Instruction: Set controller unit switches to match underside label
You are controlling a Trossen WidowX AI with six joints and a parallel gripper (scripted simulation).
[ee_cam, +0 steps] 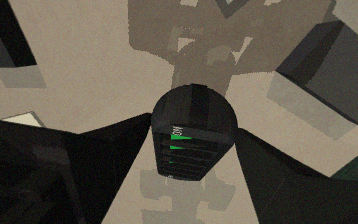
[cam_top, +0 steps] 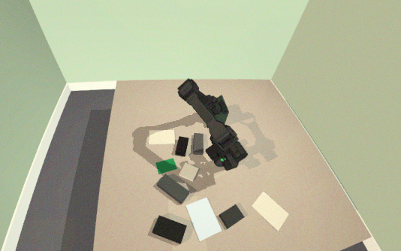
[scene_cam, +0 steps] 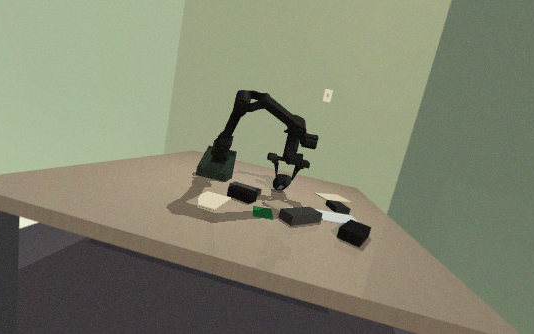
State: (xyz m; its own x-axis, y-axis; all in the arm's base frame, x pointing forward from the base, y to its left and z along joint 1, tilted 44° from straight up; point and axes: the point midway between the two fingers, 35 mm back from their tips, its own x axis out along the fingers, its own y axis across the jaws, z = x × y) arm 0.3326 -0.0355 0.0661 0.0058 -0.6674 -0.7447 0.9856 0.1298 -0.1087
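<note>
Dark grey, the controller unit [cam_top: 221,160] [scene_cam: 281,182] [ee_cam: 194,112] hangs tilted above the bench [cam_top: 316,180] [scene_cam: 181,232] [ee_cam: 97,65], clamped in the gripper [cam_top: 226,158] [scene_cam: 283,179] [ee_cam: 193,125], right of a beige block [cam_top: 189,171] from the top view.

Room: walls of plain matte green, paler behind the far edge of the counter [cam_top: 309,203] [scene_cam: 121,220], more olive on one side. Counter top tan-brown; thick front edge and one dark leg [scene_cam: 0,270] were visible in the exterior view. Floor [cam_top: 49,158] [scene_cam: 171,285] was dark grey-purple, with a darker band of shade beside the counter. White baseboard [cam_top: 34,165] ran along the wall's foot. A pale wall plate [scene_cam: 327,95] was noted. Light cast soft-toned, overlapping shadows across the counter.
</note>
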